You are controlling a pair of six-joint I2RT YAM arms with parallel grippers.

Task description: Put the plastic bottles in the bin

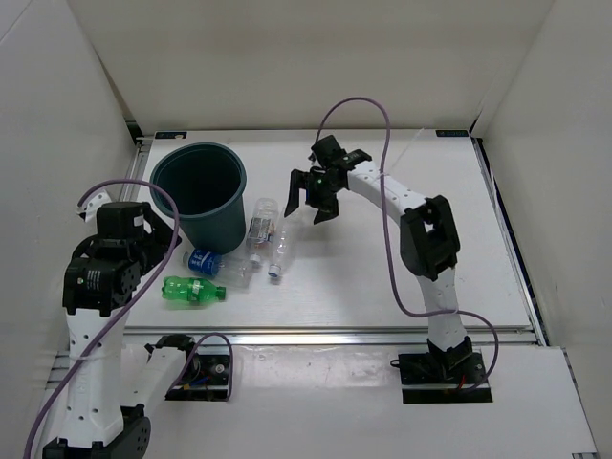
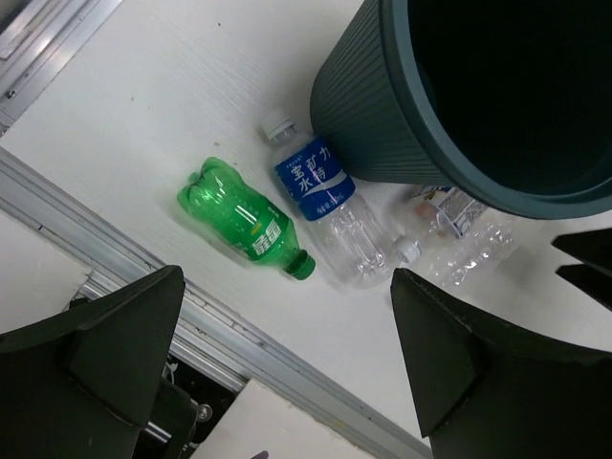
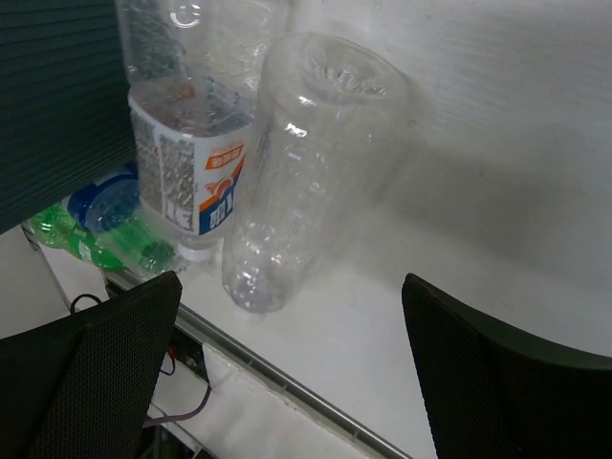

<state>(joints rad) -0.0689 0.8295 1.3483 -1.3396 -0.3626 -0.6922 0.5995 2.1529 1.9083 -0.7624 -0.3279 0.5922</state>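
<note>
Altogether four plastic bottles and one bin are in view. All four bottles lie on their sides on the table, clustered against the near side of the bin, which stands upright at the far left.

One green bottle lies nearest the arms, its cap pointing right in the overhead view. Just beyond it is one clear bottle with a blue label. To the right, two more clear bottles lie side by side and touching: one with a red-and-white label and one bare.

The blue label carries white Chinese characters in two lines. The green bottle's label has white characters on a darker green patch. It may be a lemon-lime soda brand, but the print is too small to be sure. The red-and-white label shows a grey block of fine print beside blue and orange characters, none legible.

The left gripper hangs above the green and blue-label bottles beside the bin wall, jaws spread as wide as they go, touching nothing. The right gripper hovers just right of the two clear bottles, jaws likewise fully apart and empty.
</note>
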